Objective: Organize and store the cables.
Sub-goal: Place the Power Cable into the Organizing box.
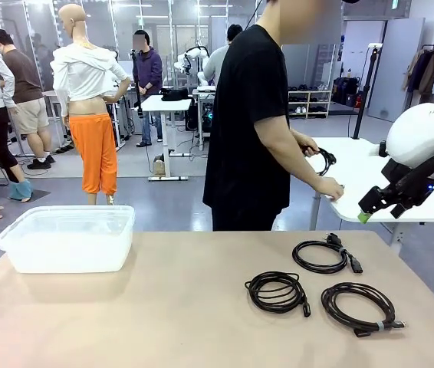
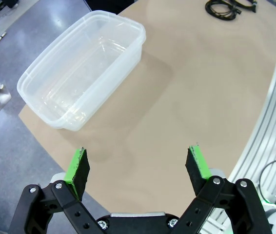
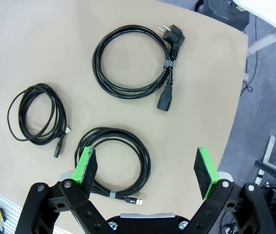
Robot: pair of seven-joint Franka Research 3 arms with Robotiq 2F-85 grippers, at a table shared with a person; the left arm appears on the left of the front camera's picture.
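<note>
- Left jaws are hanging released above bare surface (image 2: 187, 87), near a clear tub (image 2: 111, 80).
- Right jaws are hovering released, empty, over three coiled cables (image 3: 145, 165) lying apart on the surface's right side.

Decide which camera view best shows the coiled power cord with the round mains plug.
The right wrist view: seen from above, the power cord shows its whole coil, plug and socket end. The front view shows the cord small and foreshortened, farthest of the three. The left wrist view catches cables at its top edge; which ones is unclear.
</note>
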